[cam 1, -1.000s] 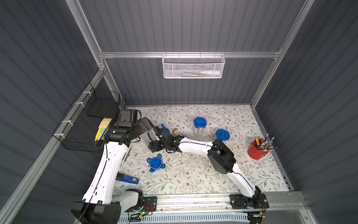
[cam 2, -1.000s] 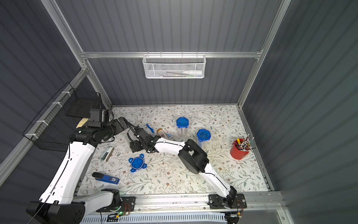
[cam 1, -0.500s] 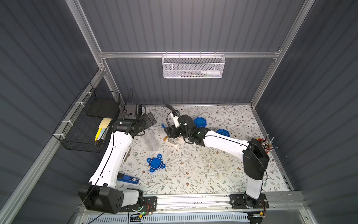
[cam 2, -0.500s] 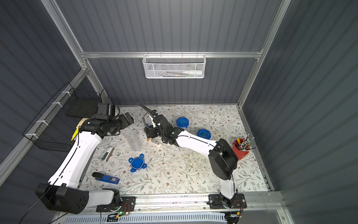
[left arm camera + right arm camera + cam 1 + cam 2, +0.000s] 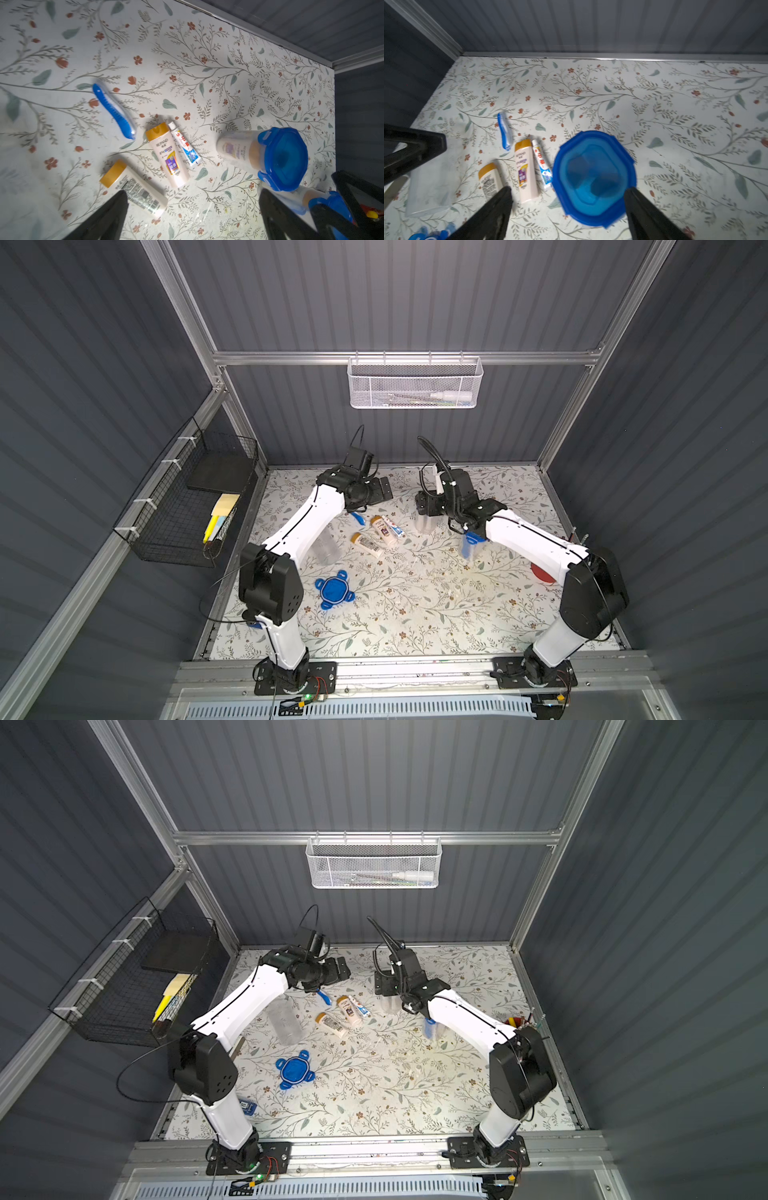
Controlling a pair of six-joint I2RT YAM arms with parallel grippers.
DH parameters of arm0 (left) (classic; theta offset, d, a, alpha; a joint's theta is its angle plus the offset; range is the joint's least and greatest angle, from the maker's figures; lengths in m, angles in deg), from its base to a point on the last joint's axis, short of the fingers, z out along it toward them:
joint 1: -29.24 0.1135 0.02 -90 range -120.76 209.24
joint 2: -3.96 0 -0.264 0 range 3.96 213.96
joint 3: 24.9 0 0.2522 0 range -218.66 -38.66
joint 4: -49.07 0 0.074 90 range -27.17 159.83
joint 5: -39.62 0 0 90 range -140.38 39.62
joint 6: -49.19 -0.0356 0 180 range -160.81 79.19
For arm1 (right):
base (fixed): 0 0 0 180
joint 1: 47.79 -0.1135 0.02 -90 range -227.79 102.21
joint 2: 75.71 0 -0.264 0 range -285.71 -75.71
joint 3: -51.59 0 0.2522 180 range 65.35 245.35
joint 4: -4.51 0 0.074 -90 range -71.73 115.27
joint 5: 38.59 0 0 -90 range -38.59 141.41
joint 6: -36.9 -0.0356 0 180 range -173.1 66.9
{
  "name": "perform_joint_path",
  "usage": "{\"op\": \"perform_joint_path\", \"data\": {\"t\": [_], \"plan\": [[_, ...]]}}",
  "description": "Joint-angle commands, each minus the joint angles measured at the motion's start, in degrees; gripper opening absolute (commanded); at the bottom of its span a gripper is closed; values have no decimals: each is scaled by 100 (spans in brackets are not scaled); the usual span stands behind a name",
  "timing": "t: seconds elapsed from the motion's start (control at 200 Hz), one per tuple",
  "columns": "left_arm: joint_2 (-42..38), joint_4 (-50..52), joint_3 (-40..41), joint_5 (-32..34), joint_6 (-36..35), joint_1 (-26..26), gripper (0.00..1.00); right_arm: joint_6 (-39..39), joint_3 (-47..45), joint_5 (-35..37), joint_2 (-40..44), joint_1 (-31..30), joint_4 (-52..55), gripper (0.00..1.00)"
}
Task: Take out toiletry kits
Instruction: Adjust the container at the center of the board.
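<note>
One toiletry kit lies loose on the floral table point(image 5: 415, 614): a blue toothbrush point(image 5: 357, 517), a white bottle with a tan cap point(image 5: 382, 527), a toothpaste tube point(image 5: 394, 526) and a second bottle point(image 5: 368, 544). The left wrist view shows the same toothbrush point(image 5: 114, 111), bottle point(image 5: 168, 155) and tube point(image 5: 185, 147). My left gripper point(image 5: 380, 493) hangs open just behind them, holding nothing. My right gripper point(image 5: 428, 504) is open above an upright clear jar point(image 5: 426, 522). That jar's blue clip lid point(image 5: 593, 176) sits between the right fingers point(image 5: 500, 203), and bottles show inside it point(image 5: 239, 149).
An empty clear jar point(image 5: 326, 547) lies on its side under the left arm, its blue lid point(image 5: 333, 589) loose nearer the front. Another lidded jar point(image 5: 471, 545) stands under the right forearm. The red cup point(image 5: 542, 572) is at the far right, a wire basket point(image 5: 183, 506) on the left wall.
Both grippers have left the open jar at the left. The right gripper swung right over the lidded jar; the left moved right toward the middle of the table. Kit pieces now lie spread out.
</note>
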Motion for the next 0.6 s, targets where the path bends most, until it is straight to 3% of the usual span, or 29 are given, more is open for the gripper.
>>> {"op": "perform_joint_path", "data": {"t": [0.0,0.295,0.595], "plan": [[356,-172,-433,-408,50,-124,100,-92,-47,-214,86,168,220,85],[1400,-208,-1404,-838,85,-417,100,-671,-233,-969,91,774,39,83],[1943,-359,-1820,-1101,191,-703,100,-1080,334,-1631,-602,1018,381,82]]}}
